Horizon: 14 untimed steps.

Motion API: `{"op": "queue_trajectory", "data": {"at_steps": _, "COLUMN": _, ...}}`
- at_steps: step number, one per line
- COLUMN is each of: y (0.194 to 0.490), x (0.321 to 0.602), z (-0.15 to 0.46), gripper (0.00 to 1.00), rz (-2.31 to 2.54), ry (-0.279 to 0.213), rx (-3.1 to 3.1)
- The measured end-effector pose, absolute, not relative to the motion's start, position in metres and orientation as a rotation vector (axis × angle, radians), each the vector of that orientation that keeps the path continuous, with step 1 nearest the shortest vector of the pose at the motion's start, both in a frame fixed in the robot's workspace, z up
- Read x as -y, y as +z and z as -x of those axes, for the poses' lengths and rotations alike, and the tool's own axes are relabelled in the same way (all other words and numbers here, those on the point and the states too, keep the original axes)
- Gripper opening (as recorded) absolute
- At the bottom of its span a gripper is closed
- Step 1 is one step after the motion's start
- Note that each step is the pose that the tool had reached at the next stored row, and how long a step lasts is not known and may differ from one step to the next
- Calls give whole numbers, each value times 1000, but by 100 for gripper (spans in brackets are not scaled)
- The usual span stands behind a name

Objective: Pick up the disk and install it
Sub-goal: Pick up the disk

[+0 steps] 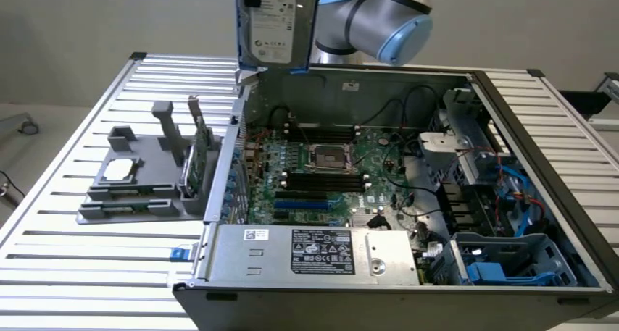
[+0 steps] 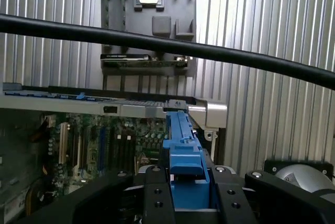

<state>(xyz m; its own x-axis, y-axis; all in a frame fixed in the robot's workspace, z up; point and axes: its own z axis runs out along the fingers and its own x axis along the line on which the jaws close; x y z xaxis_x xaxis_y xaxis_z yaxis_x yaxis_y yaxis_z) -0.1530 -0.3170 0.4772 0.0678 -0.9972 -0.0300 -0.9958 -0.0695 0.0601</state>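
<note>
Open PC case [image 1: 338, 309] sits on a slatted metal table [image 1: 68, 273], motherboard [image 1: 320, 168] and power supply [image 1: 309, 253] exposed. Grey fixture [image 1: 101, 192] beside it holds a square chip [image 1: 119, 170] and an upright green card [image 1: 198, 161].

The arm [image 1: 385, 21] is raised at the top edge of the exterior view, showing a silver wrist joint [image 1: 392, 27] with a blue cap. The gripper [image 2: 189, 195] clamps the disk [image 2: 183, 150]: black fingers [image 2: 157, 195] press against both sides, and the disk stands on edge between them.
</note>
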Motion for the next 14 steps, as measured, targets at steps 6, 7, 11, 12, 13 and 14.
{"op": "queue_trajectory", "data": {"at_steps": 6, "y": 477, "x": 326, "z": 126, "gripper": 33, "rz": -2280, "ry": -100, "rx": 2127}}
{"op": "queue_trajectory", "data": {"at_steps": 7, "y": 477, "x": 328, "z": 121, "gripper": 33, "rz": -2280, "ry": -101, "rx": 2128}}
{"op": "queue_trajectory", "data": {"at_steps": 11, "y": 478, "x": 334, "z": 103, "gripper": 33, "rz": -2283, "ry": -107, "rx": 2130}}
{"op": "queue_trajectory", "data": {"at_steps": 12, "y": 479, "x": 335, "z": 98, "gripper": 33, "rz": -2284, "ry": -109, "rx": 2131}}
{"op": "queue_trajectory", "data": {"at_steps": 13, "y": 479, "x": 337, "z": 94, "gripper": 33, "rz": -2285, "ry": -110, "rx": 2132}}
{"op": "queue_trajectory", "data": {"at_steps": 14, "y": 479, "x": 338, "z": 89, "gripper": 33, "rz": -2285, "ry": -112, "rx": 2132}}
